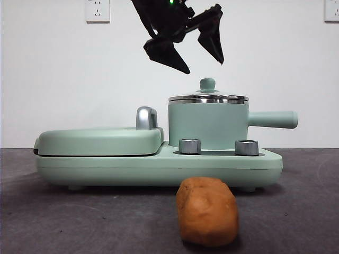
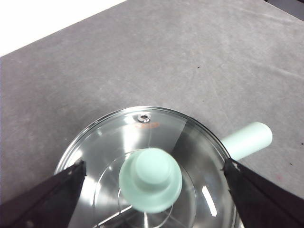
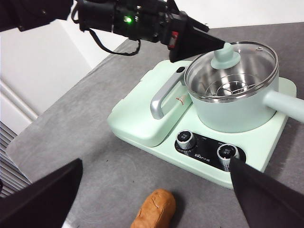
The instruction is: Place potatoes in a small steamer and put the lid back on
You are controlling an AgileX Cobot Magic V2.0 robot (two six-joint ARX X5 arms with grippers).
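tabletop (image 1: 296,222): dark grey, matte; white wall behind
small steamer (image 1: 207,127): on green cooker base (image 1: 159,165), side handle pointing right in front view
lid (image 1: 208,97): seated on steamer
left pincer (image 1: 197,62): spread wide above lid knob, holding nothing
right pincer (image 3: 156,199): spread wide, empty
potato (image 1: 207,210): on tabletop before base, long axis roughly toward front camera

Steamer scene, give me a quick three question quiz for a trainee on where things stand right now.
1. True or false: the lid sits on the small steamer.
2. Where is the potato? A) in the steamer B) on the table in front of the appliance C) in a gripper
3. Which gripper hangs open above the lid's knob?

Key: 1 true. 2 B. 3 the left gripper; the right gripper waits, open, high above the table.
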